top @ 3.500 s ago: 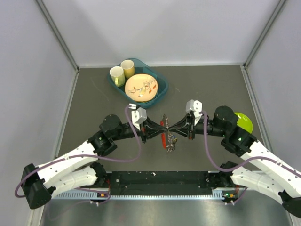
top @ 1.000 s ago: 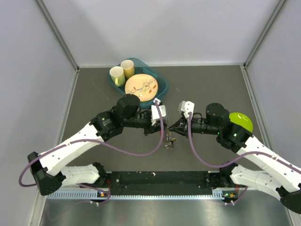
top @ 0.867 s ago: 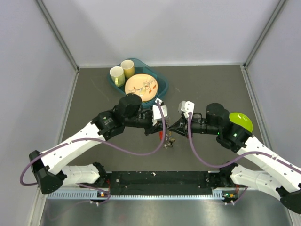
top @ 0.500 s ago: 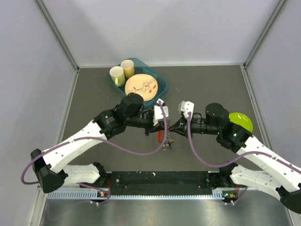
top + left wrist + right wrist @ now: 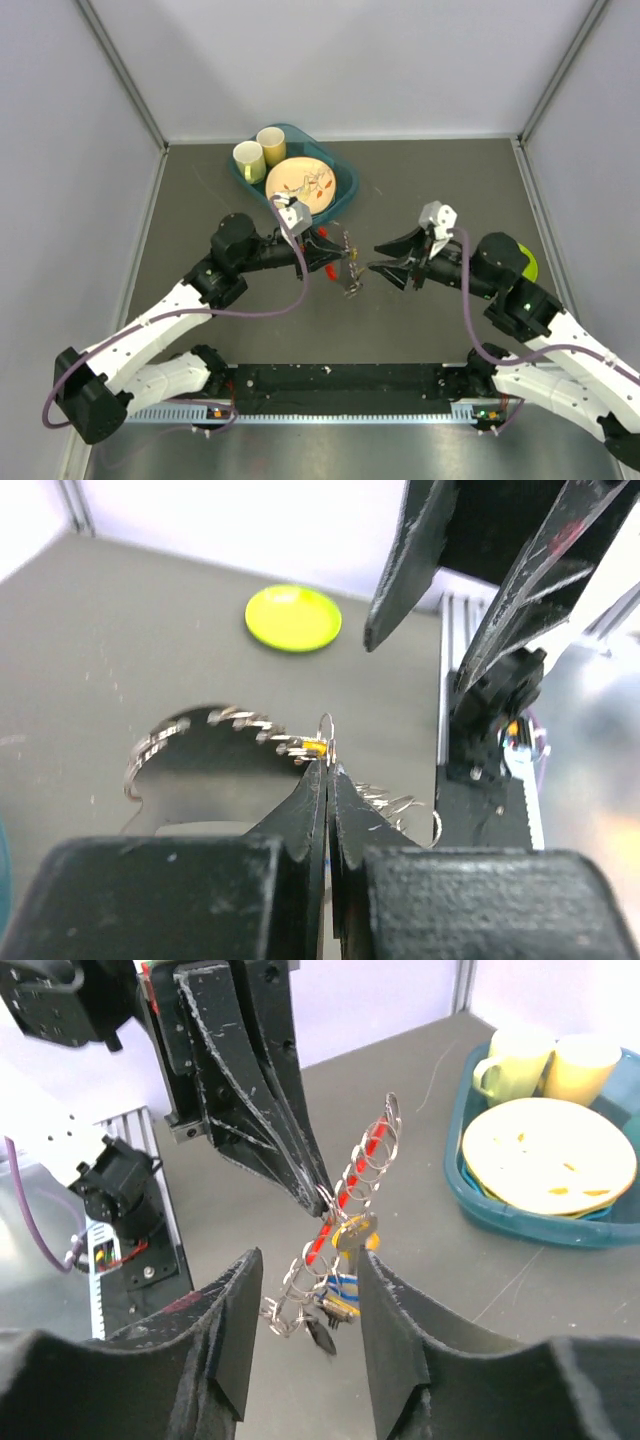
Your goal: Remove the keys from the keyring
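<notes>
The right gripper [image 5: 373, 257] has let go and drawn back, jaws spread. The left gripper [image 5: 337, 256] pinches the keyring [image 5: 352, 1190]. The keys [image 5: 338, 1308] are not yet off, so the next move is probably to regrasp one precisely.

keyring [image 5: 352, 1188]: red bar clip inside a silvery wire coil, tilted, pinched at a small ring by the closed left gripper [image 5: 327, 772], held up over the middle of the tabletop [image 5: 420, 180] | keys [image 5: 340, 1300]: small bunch dangling at the coil's lower end, one yellow-headed, one blue-headed, all on the ring
</notes>
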Available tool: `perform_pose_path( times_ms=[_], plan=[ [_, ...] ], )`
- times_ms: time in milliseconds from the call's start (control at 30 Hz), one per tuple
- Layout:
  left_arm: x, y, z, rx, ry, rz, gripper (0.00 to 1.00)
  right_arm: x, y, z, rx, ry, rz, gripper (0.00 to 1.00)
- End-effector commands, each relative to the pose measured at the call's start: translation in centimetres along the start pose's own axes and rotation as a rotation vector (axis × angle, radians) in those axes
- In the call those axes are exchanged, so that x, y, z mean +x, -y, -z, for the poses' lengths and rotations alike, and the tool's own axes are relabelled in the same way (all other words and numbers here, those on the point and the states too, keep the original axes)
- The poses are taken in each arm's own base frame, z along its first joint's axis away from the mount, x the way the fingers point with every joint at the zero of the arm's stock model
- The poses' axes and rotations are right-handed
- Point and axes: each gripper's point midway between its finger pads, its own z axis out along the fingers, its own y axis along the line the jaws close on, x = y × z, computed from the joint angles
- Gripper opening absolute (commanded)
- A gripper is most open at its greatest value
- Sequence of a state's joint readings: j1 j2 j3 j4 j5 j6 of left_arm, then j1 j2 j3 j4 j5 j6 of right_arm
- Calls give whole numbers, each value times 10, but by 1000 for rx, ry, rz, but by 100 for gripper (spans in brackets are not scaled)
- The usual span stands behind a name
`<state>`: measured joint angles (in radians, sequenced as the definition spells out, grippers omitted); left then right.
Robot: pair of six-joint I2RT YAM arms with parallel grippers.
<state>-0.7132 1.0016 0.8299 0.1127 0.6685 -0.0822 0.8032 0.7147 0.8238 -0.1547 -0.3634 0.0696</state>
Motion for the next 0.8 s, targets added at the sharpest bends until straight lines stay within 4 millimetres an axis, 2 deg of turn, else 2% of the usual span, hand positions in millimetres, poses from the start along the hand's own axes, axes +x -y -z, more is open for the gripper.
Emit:
perform_pose_path(
  times_ms=[0,33,133,233,500,633,767],
  plan=[
    [-72,29,9,112,309,-22,0,-30,2,5,44,152,-49,45],
    [-83,35,13,132,369,-48,0,-28,4,4,54,150,-50,45],
    [-88,40,16,151,416,-18,0,-15,15,-2,97,117,-60,43],
    [-93,41,19,149,447,-9,0,-7,12,-6,74,94,-76,40],
    [-110,48,32,177,586,43,0,-21,3,-9,21,138,-54,41],
    [-111,48,34,189,625,74,0,-25,-5,-13,-31,165,-87,47],
    [-110,47,33,188,626,90,0,-33,-5,-14,-35,197,-80,51]
  ],
)
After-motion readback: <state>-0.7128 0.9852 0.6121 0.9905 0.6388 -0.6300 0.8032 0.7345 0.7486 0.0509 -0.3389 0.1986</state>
